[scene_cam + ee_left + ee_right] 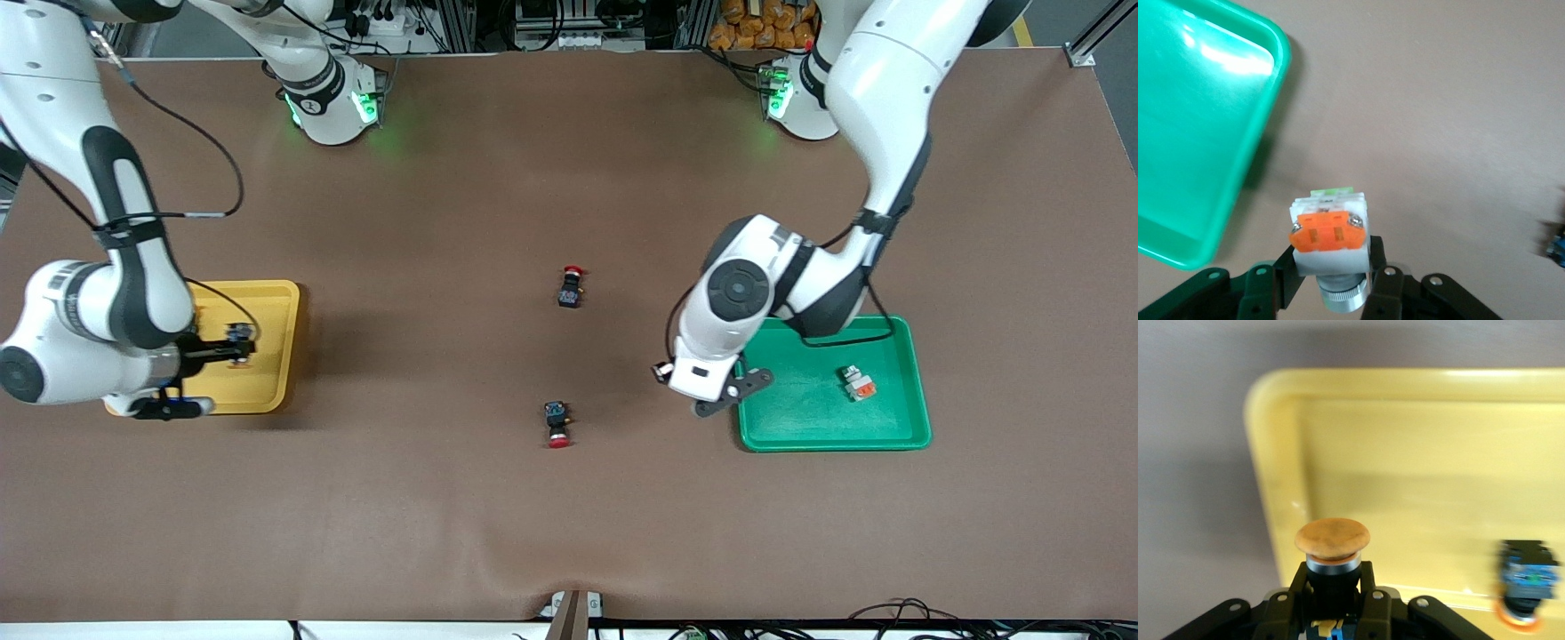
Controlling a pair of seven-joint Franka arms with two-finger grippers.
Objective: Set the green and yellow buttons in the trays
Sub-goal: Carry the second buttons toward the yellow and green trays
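Observation:
My left gripper [731,396] [1331,261] is shut on a white-grey button with an orange patch [1328,235]. It holds it over the brown table, just beside the rim of the green tray [831,437] [1198,147]. A second white-grey button [859,382] lies in that tray. My right gripper [233,347] [1333,585] is shut on a black button with an orange-yellow cap [1333,540], over the yellow tray [271,391] [1405,453]. Another black button with an orange-yellow cap [1527,583] lies in the yellow tray.
Two black switches with red caps lie mid-table: one [571,286] farther from the front camera, one [557,424] nearer. The trays stand at the two ends of the table, with brown table surface between them.

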